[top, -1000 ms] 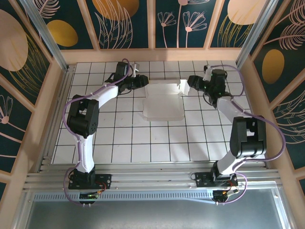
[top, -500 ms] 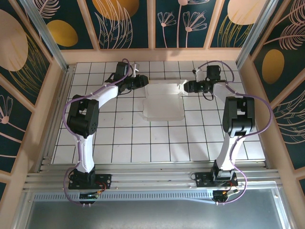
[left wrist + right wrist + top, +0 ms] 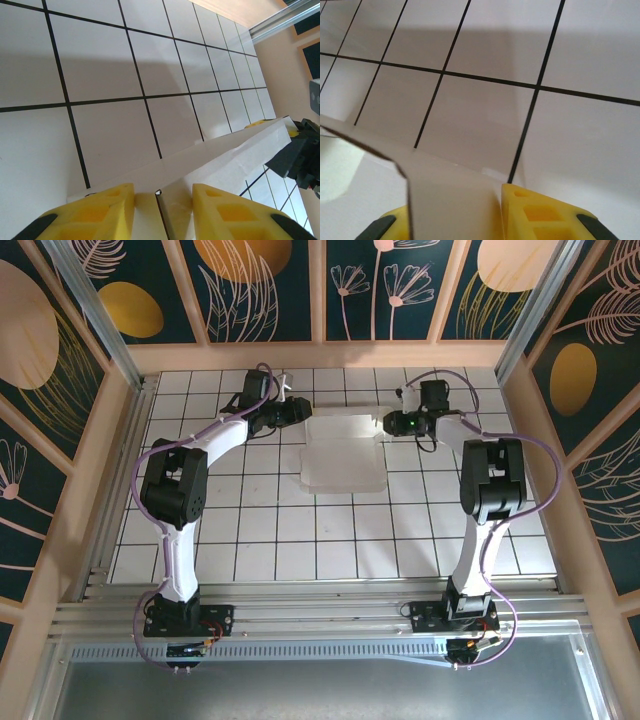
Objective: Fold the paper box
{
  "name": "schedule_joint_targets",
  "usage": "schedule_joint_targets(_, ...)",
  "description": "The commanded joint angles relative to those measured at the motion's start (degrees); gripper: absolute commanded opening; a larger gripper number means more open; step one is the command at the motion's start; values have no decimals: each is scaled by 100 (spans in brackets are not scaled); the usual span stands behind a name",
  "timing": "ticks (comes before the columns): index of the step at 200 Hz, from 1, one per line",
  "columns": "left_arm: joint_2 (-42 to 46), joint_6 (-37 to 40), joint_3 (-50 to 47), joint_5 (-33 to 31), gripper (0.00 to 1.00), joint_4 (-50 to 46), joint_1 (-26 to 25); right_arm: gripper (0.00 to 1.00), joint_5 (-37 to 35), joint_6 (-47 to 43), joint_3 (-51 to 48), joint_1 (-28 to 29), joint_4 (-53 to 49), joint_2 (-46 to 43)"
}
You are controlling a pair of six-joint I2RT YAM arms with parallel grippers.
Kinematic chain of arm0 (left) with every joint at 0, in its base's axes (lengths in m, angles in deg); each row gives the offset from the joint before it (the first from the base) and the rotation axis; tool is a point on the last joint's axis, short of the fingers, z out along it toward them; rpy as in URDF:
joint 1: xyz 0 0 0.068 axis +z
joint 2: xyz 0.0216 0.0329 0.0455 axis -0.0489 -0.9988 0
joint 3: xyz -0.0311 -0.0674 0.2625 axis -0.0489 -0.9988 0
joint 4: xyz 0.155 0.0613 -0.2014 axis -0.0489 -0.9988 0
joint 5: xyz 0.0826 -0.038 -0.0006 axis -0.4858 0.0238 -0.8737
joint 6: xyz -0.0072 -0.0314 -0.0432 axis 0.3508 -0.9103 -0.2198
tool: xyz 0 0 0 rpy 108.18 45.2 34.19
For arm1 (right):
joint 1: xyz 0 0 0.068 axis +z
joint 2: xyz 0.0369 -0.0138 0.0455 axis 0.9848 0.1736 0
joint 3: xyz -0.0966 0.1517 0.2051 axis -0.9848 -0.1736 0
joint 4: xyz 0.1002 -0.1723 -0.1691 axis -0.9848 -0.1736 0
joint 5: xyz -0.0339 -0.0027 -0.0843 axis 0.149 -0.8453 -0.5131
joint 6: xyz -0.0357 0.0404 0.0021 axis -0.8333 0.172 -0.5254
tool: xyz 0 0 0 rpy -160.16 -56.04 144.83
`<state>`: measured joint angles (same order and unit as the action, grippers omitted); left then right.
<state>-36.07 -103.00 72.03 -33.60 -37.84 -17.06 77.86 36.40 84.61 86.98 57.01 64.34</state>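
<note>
The paper box point(image 3: 340, 452) is white cardboard, lying at the far middle of the tiled table with its far wall folded up. My left gripper point(image 3: 300, 412) is at the box's far left corner. In the left wrist view its yellow fingers point(image 3: 107, 202) press on a folded end of the box point(image 3: 235, 155), with a flap edge between them. My right gripper point(image 3: 386, 423) is at the far right corner. In the right wrist view a raised flap point(image 3: 440, 175) fills the gap between its fingers point(image 3: 530, 210); the left finger is partly hidden behind it.
The white tiled table point(image 3: 330, 530) stretches toward me from the box. A wooden back wall point(image 3: 320, 355) runs just behind both grippers. Wooden side walls and aluminium rails point(image 3: 120, 460) close in the sides. The black right gripper body point(image 3: 297, 155) shows in the left wrist view.
The right arm has swung in, bringing its gripper left onto the box's far right flap, and its jaws are closing. The left arm and the box body have stayed put.
</note>
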Motion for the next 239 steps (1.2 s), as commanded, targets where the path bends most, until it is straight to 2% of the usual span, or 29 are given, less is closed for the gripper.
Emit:
schedule_joint_targets(1,127,82,-98,93,34,-289,-123,22,-123,754,-178,239,-146,-146)
schedule_joint_targets(41,129,56,-130,87,34,-253,-150,17,-141,1464,-336,324,-93,-202)
schedule_joint_targets(86,196,63,-199,69,34,-212,-167,5,-58,2276,-45,320,-387,-343)
schedule_joint_targets(117,221,8,-245,55,34,-140,-178,5,155,2913,191,338,-563,-300)
schedule_joint_targets(133,222,-6,-256,58,34,-131,-185,5,180,2910,214,384,-606,-292)
schedule_joint_targets(166,257,-24,-347,-108,35,-139,-185,4,-819,2368,353,674,-1045,-419)
schedule_joint_targets(239,203,-298,-345,-155,36,105,-185,10,-1338,2119,-733,1313,239,-1409)
